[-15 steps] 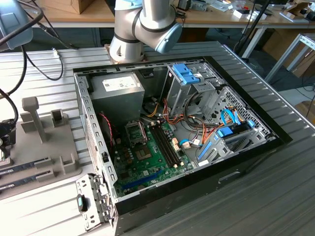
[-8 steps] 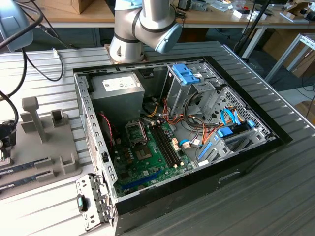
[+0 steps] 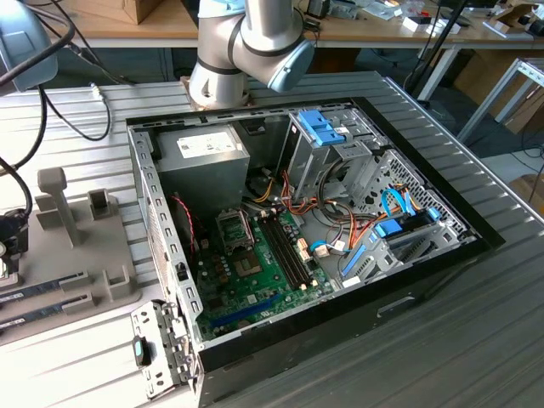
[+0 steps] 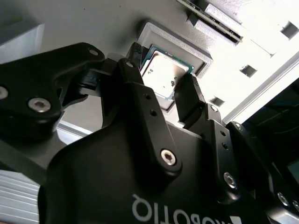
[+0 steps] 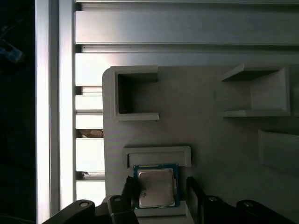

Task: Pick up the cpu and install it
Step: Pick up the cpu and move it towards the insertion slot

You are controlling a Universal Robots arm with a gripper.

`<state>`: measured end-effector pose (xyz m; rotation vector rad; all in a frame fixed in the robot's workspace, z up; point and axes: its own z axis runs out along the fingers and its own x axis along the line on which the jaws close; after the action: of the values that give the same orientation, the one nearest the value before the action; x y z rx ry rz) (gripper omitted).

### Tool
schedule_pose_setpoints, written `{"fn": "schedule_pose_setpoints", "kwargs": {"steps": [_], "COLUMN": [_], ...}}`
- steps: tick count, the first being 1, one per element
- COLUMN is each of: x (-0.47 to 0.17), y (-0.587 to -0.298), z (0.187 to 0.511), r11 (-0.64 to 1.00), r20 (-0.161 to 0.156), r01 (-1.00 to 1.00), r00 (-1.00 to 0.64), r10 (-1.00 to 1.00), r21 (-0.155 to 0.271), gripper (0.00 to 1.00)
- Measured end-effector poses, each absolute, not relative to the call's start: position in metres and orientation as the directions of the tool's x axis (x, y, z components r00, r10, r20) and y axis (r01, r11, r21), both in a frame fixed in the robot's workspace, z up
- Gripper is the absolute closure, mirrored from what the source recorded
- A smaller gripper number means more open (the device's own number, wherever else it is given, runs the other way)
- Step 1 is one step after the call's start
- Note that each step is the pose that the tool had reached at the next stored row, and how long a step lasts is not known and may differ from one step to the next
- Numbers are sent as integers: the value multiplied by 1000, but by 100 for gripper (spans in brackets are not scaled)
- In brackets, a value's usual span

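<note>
1. Cpu [image 4: 164, 73], second wrist view. Lay flat in a shallow square pocket [image 4: 182, 41] of a pale grey moulded holder [image 4: 93, 28], likely so as to sit square and easy to find. Showed a dull silver metal lid over a green edge. Was straddled by the black gripper [image 4: 161, 79], spread just wider than the chip and clamped on nothing.
2. First wrist view. Showed the same cpu [image 5: 156, 186] in its raised-lipped pocket [image 5: 156, 156], metal top smooth and faintly glossy. Had matte black fingers [image 5: 194, 189] on two opposite sides, one nearly at the edge, the other with a visible gap; probably lined up for a side pinch. Not yet lifted.
3. Exterior view. Took in the arm [image 3: 246, 42] behind an open computer case [image 3: 357, 314], with a green motherboard [image 3: 255, 280] and its dark metal socket [image 3: 234, 228] lying face up, open to reach from above.
</note>
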<state>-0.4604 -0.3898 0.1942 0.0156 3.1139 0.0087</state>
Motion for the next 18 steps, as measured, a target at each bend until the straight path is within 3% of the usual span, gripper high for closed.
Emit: {"fn": "schedule_pose_setpoints", "kwargs": {"steps": [18], "x": [-464], "y": [-387], "z": [190], "r11": [1000], "r20": [-27], "r01": [10], "r00": [-1000], "r10": [10], "r21": [13], "gripper": [46]}}
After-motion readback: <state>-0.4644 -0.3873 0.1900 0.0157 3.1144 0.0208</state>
